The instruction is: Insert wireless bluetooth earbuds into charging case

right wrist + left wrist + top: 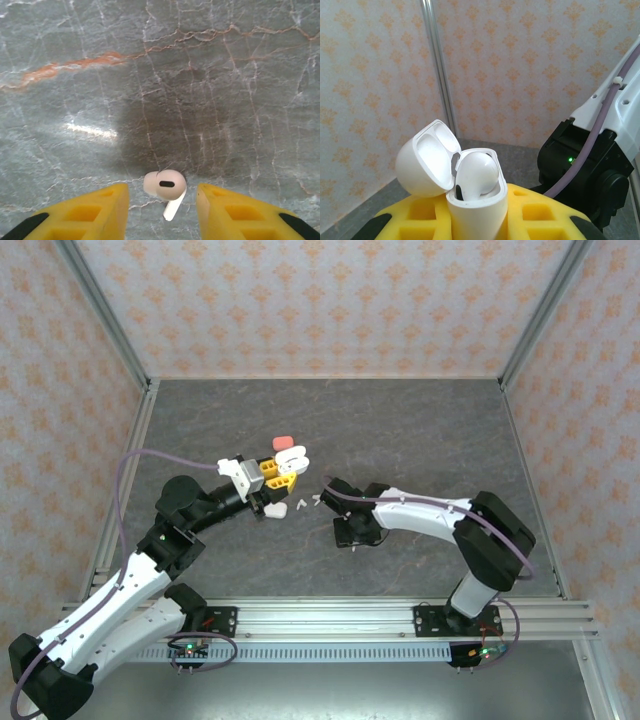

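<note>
My left gripper (477,220) is shut on a white charging case (479,212), held upright with its lid (426,160) swung open to the left. One white earbud (477,172) sits in the case mouth, its rounded head sticking up. In the top view this gripper (284,474) holds the case (294,461) above the table's middle. My right gripper (162,202) is open and low over the table, with a white earbud (166,187) lying between its yellow fingers (95,212), touching neither. In the top view the right gripper (322,498) is just right of the left one.
A salmon-pink case (284,443) lies behind the held case, and a white closed case (276,508) lies in front of it. Small white earbuds (300,504) are scattered on the grey marbled table (420,430). Patterned walls enclose the table. The right arm (590,165) is close by.
</note>
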Robot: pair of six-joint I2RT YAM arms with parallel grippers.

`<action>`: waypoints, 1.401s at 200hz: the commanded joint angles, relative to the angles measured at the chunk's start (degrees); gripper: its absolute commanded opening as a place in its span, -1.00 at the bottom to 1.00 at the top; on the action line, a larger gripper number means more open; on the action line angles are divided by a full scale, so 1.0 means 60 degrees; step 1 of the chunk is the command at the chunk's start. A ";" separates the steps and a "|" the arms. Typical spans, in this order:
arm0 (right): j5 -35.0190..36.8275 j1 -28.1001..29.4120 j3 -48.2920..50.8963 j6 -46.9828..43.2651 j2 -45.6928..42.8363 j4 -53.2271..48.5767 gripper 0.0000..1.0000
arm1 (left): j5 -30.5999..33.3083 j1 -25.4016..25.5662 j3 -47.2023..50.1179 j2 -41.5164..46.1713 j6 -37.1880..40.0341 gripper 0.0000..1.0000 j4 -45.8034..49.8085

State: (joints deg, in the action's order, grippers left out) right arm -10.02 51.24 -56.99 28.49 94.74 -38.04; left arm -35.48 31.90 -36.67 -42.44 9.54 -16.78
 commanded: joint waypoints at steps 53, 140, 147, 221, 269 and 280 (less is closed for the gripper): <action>0.0149 0.0043 -0.0213 0.0011 0.0510 0.0309 -0.25 | 0.0069 0.0081 -0.0202 0.0057 0.0168 -1.00 -0.0024; 0.0299 0.0043 -0.0122 -0.0145 -0.0024 0.0179 -0.54 | 0.0069 0.0088 -0.0181 0.0056 0.0138 -1.00 -0.0050; 0.0352 0.0043 -0.0136 -0.0190 -0.0132 0.0142 -0.54 | 0.0068 0.0086 -0.0173 0.0044 0.0125 -1.00 -0.0045; 0.1499 0.0043 -0.0632 -0.1323 -0.2747 -0.0041 -0.53 | 0.0084 0.0086 0.0280 -0.0043 -0.0520 -1.00 -0.0424; 0.1682 0.0043 -0.0872 -0.2726 -0.4931 0.1282 -0.52 | 0.0157 0.0117 0.0530 -0.0488 -0.1436 -1.00 -0.0899; 0.1617 0.0043 -0.0869 -0.3090 -0.5334 0.1756 -0.52 | 0.0183 0.0154 0.0537 -0.0597 -0.1578 -1.00 -0.0938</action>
State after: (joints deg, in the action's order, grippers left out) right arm -2.28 51.24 -60.66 16.58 68.01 -33.93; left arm -35.46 31.92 -33.74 -45.21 3.70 -18.39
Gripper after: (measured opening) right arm 0.238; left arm 0.206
